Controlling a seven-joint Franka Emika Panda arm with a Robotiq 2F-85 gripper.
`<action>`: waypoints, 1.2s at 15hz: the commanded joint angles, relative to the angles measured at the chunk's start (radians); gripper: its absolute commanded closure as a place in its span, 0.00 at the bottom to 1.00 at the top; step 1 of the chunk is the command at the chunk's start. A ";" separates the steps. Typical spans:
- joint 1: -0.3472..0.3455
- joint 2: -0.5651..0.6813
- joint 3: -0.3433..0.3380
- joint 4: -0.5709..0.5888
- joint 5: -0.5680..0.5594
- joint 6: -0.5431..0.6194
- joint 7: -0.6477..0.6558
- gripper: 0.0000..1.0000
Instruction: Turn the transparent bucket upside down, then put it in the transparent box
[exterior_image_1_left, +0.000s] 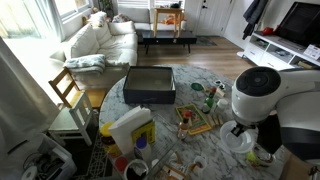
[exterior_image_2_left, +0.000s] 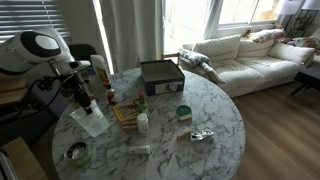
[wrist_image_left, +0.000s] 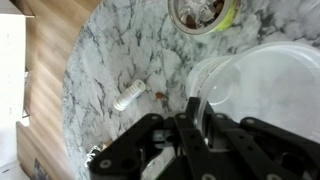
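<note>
My gripper (wrist_image_left: 190, 108) is shut on the rim of the transparent bucket (wrist_image_left: 262, 80), a milky round tub at the right of the wrist view. The gripper (exterior_image_1_left: 240, 128) holds the bucket (exterior_image_1_left: 238, 142) low at the table's edge beside the arm, as both exterior views show (exterior_image_2_left: 85, 103) (exterior_image_2_left: 91, 123). I cannot tell whether the bucket touches the table. A whitish rectangular bin (exterior_image_1_left: 128, 124), seemingly the transparent box, stands tilted at the opposite side of the table in an exterior view. I do not see it in the wrist view.
The round marble table (exterior_image_2_left: 200, 110) carries a dark grey square box (exterior_image_1_left: 150, 85) (exterior_image_2_left: 160, 75), a wooden tray with small items (exterior_image_2_left: 128, 112), a green-and-yellow cup (wrist_image_left: 205, 12) (exterior_image_2_left: 76, 152) and a small white bottle lying down (wrist_image_left: 128, 97). A sofa (exterior_image_1_left: 100, 40) stands beyond.
</note>
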 joint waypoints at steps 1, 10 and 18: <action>0.011 0.042 -0.016 0.002 -0.064 -0.001 0.130 0.68; 0.024 0.060 -0.078 0.014 0.136 0.071 0.179 0.02; -0.015 0.013 -0.132 0.063 0.247 0.071 0.191 0.00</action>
